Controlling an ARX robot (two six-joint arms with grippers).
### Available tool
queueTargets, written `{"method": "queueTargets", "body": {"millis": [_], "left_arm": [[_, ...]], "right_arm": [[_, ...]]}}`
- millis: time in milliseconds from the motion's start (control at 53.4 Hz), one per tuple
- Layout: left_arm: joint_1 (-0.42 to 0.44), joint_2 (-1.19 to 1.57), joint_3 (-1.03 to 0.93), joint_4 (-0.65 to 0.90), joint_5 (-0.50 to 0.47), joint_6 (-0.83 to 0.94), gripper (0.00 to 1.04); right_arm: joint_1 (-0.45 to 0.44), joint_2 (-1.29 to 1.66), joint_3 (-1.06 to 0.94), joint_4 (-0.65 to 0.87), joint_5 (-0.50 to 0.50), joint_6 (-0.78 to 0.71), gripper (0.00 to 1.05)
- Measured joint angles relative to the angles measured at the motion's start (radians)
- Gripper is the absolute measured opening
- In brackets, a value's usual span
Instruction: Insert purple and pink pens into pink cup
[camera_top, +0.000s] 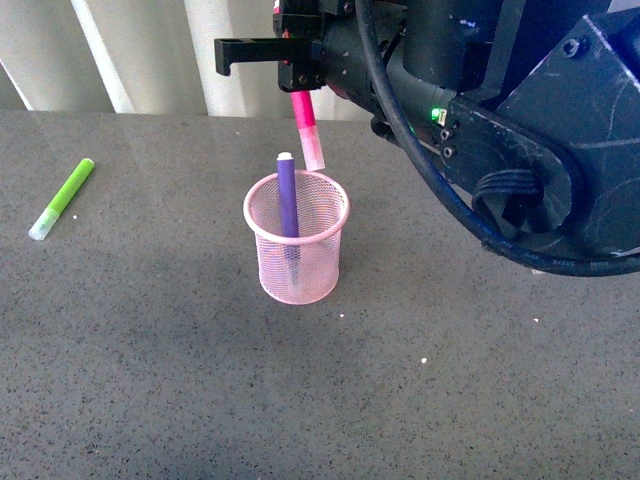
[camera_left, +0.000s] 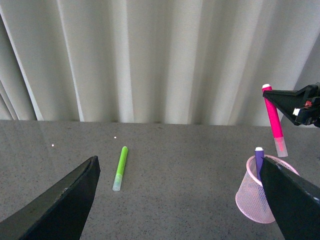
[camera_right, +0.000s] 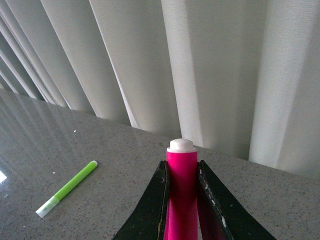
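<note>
The pink cup (camera_top: 296, 240) stands upright on the grey table, mid-view. The purple pen (camera_top: 287, 195) stands inside it, leaning on the rim, white end up. My right gripper (camera_top: 300, 82) is shut on the pink pen (camera_top: 306, 128) and holds it nearly upright, clear cap down, just above the cup's far rim. In the right wrist view the pink pen (camera_right: 181, 185) sits clamped between the fingers. In the left wrist view the cup (camera_left: 257, 197), purple pen (camera_left: 259, 162) and pink pen (camera_left: 275, 122) show at the right. My left gripper (camera_left: 180, 200) is open and empty, apart from the cup.
A lime-green marker (camera_top: 62, 198) lies on the table at the far left, also seen in the left wrist view (camera_left: 120, 167) and right wrist view (camera_right: 66, 189). Pale curtains (camera_top: 150, 55) hang behind the table's far edge. The right arm (camera_top: 520, 130) fills the upper right.
</note>
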Motion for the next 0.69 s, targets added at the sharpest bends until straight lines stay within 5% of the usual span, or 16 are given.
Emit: {"method": "queueTargets", "body": {"millis": [637, 693], "left_arm": [[0.000, 0.000, 0.000, 0.000, 0.000, 0.000, 0.98], [0.000, 0.000, 0.000, 0.000, 0.000, 0.000, 0.98]], "right_arm": [[-0.013, 0.063, -0.058, 0.083, -0.010, 0.000, 0.11], [-0.013, 0.065, -0.058, 0.083, -0.012, -0.003, 0.23]]}}
